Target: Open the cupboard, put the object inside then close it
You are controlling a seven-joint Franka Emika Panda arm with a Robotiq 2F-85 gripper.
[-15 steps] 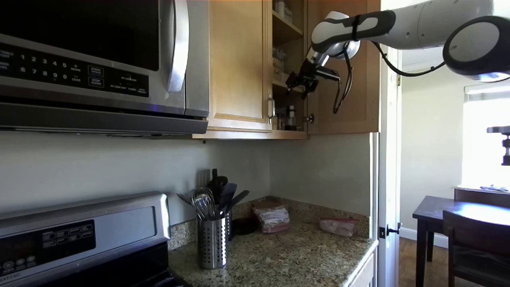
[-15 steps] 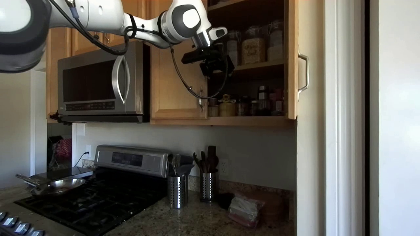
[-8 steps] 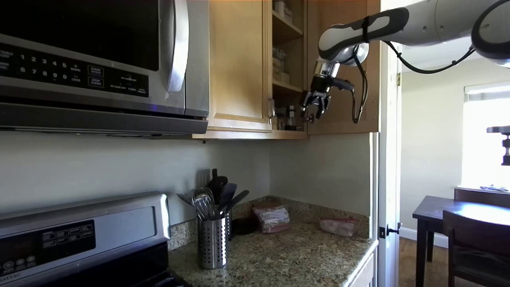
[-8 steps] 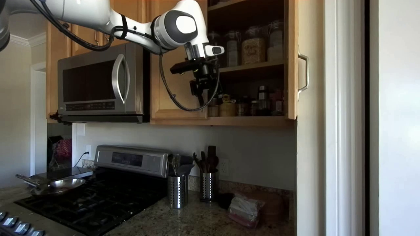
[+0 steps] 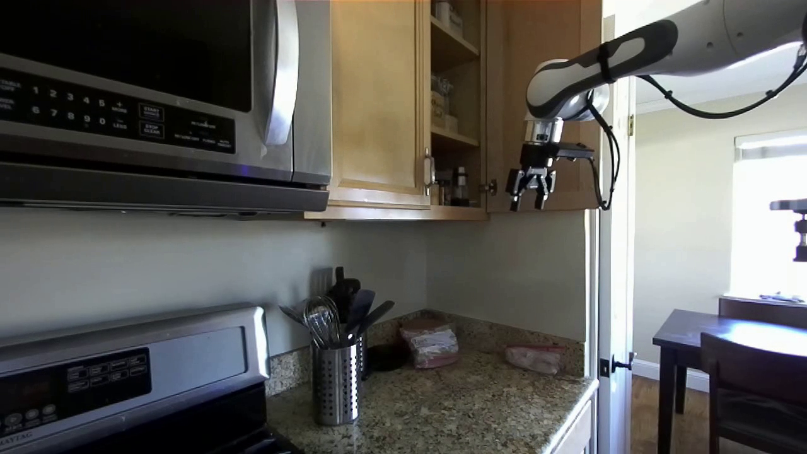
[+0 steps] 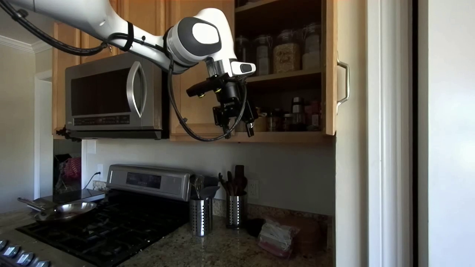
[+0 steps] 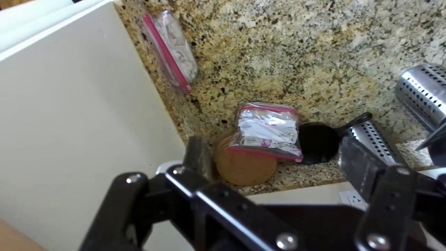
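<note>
Gripper (image 5: 528,203) points toward six o'clock in an exterior view, its fingers (image 7: 362,167) standing wide apart. Behind it shows the open door (image 5: 507,120) of the cupboard (image 5: 463,88), whose other door (image 5: 378,101), at ten o'clock, is closed. On the counter (image 5: 454,403) below, a pink-edged bag (image 5: 533,358) lies at six, a packet-filled bag (image 5: 434,345) at seven, and a perforated steel utensil holder (image 5: 337,384) stands between seven and eight.

A steel microwave (image 6: 105,91) hangs above the stove (image 6: 107,224), utensils (image 6: 240,181) standing in canisters (image 6: 201,218) nearby
</note>
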